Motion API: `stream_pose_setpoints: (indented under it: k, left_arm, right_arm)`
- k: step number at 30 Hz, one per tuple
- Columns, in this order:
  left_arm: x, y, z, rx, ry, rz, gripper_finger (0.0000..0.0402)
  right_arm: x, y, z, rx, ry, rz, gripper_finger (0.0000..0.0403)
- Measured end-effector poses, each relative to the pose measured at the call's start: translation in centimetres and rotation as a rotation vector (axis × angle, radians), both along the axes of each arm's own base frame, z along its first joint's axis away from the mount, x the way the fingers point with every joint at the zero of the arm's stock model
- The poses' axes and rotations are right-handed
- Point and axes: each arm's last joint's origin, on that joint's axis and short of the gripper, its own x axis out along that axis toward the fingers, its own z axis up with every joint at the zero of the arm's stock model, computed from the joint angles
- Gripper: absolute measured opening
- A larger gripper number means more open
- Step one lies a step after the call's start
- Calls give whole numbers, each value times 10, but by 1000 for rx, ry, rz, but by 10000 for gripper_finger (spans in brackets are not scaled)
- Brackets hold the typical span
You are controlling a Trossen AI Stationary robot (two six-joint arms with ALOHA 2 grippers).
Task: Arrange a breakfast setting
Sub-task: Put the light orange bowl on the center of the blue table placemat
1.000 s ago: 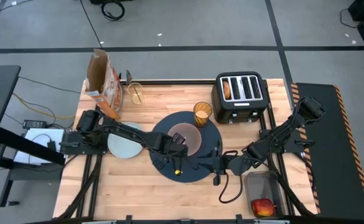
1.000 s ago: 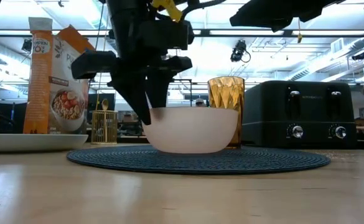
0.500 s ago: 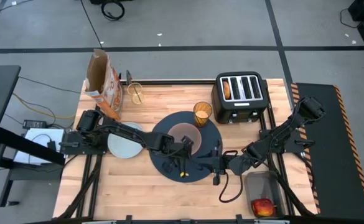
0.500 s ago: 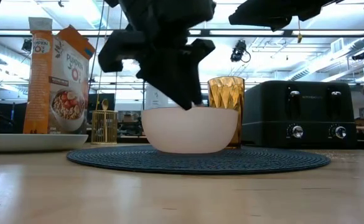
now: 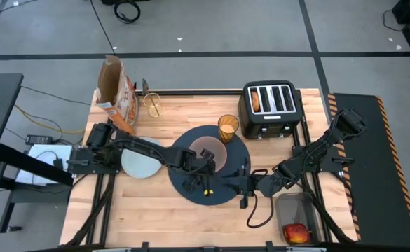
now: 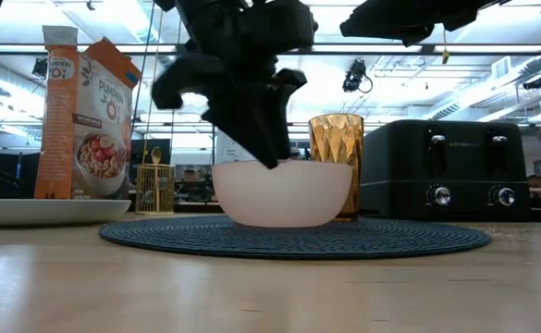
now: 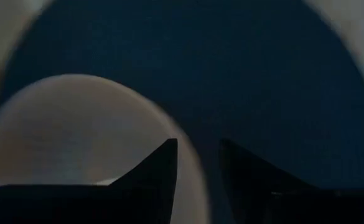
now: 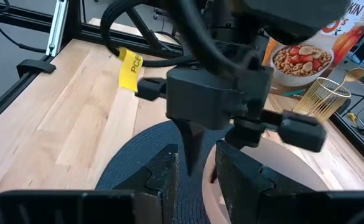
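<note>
The pink bowl rests by its base on the round dark-blue mat, with the amber tumbler on the mat just behind it. My left gripper points steeply down at the bowl's near rim. In the left wrist view its fingers stand a narrow gap apart, one over the bowl's inside and one over the mat. My right gripper hovers above the mat's near right part with a narrow gap and nothing between its fingers. The pale-blue plate lies left of the mat. My left gripper stands astride the bowl's near rim, coming from above at a slant, one finger toward the inside and one outside. I cannot tell whether either finger touches the rim. The bowl sits level on the mat.
The black toaster stands at the far right with the bagel in a slot. The cereal box and a small gold wire holder with the gold spoon are at the far left. The red apple lies in a tray at the near right.
My left gripper has tipped and rolled. Its fingertips have swung from the bowl's left side toward the table's right along the near rim, and have risen a little. The bowl has stayed where it was on the mat.
</note>
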Motion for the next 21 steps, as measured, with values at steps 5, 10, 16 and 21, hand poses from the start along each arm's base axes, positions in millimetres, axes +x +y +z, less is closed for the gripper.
stream_pose_setpoints:
  k: [5, 10, 16, 21]
  left_arm:
    - [3, 3, 1, -26, -29, 47, 123]
    - [4, 4, 2, -12, -37, 66, 123]
    - [5, 5, -3, -77, -28, 165, 123]
    - [7, 6, -18, -79, 19, 198, 123]
  right_arm:
    - [1, -1, 0, 0, -1, -4, 117]
    - [1, -1, 0, 1, -1, -6, 117]
    - [1, -2, 0, 0, -1, -5, 117]
    - [1, -2, 0, 1, -2, -5, 117]
